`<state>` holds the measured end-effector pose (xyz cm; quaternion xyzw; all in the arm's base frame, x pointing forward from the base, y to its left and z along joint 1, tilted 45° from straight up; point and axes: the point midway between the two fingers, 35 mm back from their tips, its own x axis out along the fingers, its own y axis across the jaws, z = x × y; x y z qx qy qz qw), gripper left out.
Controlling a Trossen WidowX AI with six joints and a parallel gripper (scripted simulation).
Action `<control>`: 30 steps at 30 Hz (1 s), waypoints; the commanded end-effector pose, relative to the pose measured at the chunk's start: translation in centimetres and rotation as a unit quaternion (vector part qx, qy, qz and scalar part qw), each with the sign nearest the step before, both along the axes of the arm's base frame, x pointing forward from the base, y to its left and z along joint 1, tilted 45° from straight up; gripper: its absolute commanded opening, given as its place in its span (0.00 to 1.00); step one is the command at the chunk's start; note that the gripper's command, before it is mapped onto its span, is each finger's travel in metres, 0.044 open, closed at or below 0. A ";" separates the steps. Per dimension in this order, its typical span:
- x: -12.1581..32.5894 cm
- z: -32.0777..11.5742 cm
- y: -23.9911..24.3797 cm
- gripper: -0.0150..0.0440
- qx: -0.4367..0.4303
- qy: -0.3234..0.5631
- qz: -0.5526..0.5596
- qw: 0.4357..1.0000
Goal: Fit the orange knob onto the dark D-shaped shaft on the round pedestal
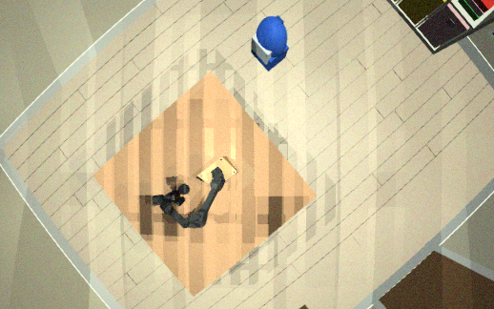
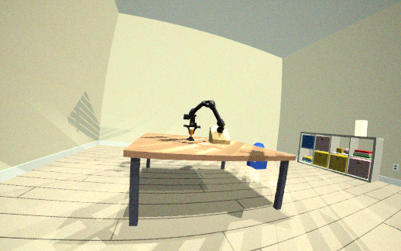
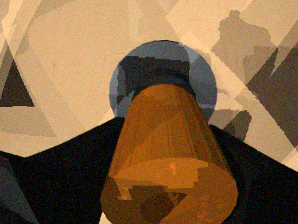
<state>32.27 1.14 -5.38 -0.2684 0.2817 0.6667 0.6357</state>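
Observation:
The orange knob (image 2: 191,132) (image 3: 167,140) is upright between the fingers of my gripper (image 2: 191,128) (image 3: 164,129), which is shut on it. The knob's far end is over the middle of the round pedestal (image 2: 190,139) (image 3: 155,49), in front of a dark round part there. In the exterior view the knob's orange body shows above the dark pedestal. The D-shaped shaft and its flat side are hidden, and I cannot tell how far the shaft is inside the knob. In the top view the arm hides the knob.
A pale wooden block (image 1: 229,167) (image 2: 214,135) stands at the arm's base on the wooden table (image 1: 210,95) (image 2: 248,155). A blue object (image 1: 272,35) (image 2: 257,163) is on the floor beyond the table, and a shelf unit (image 2: 373,160) stands farther off. Dark shadows cross the table top.

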 end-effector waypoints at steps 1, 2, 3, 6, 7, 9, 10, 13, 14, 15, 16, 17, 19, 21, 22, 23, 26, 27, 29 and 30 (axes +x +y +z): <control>0.2 -0.1 -0.2 0.25 0.000 -0.010 0.006 1.000; 0.2 -0.1 -0.2 0.25 0.000 -0.010 0.006 1.000; 0.1 -0.1 -0.2 0.25 0.000 -0.010 0.006 1.000; 0.1 -0.2 -0.1 0.25 0.000 -0.010 0.006 1.000; 0.1 -0.3 0.0 0.25 0.000 -0.010 0.006 1.000; 0.1 -0.3 0.0 0.25 0.000 -0.010 0.006 1.000; 0.1 -0.4 0.0 0.25 0.000 -0.010 0.006 1.000; 0.0 -0.4 0.1 0.25 0.000 -0.010 0.006 1.000; 0.0 -0.3 0.1 0.25 0.000 -0.010 0.006 1.000; 0.0 -0.3 0.1 0.25 0.000 -0.010 0.006 1.000; 0.0 -0.3 0.1 0.25 0.000 -0.010 0.006 1.000; 0.0 -0.3 0.1 0.25 0.000 -0.010 0.006 1.000; 0.0 -0.3 0.0 0.25 0.000 -0.010 0.006 1.000; -0.1 -0.1 -0.1 0.25 0.000 -0.010 0.006 1.000; -0.1 0.0 -0.1 0.25 0.000 -0.010 0.006 1.000; -0.1 0.1 -0.1 0.25 0.000 -0.010 0.006 1.000; 0.0 0.2 -0.1 0.25 0.001 -0.019 0.015 1.000; 0.0 0.2 -0.1 0.25 0.001 -0.029 0.026 0.999; 0.0 0.2 -0.1 0.25 0.003 -0.054 0.051 0.997; 0.1 0.2 -0.1 0.25 0.004 -0.069 0.067 0.995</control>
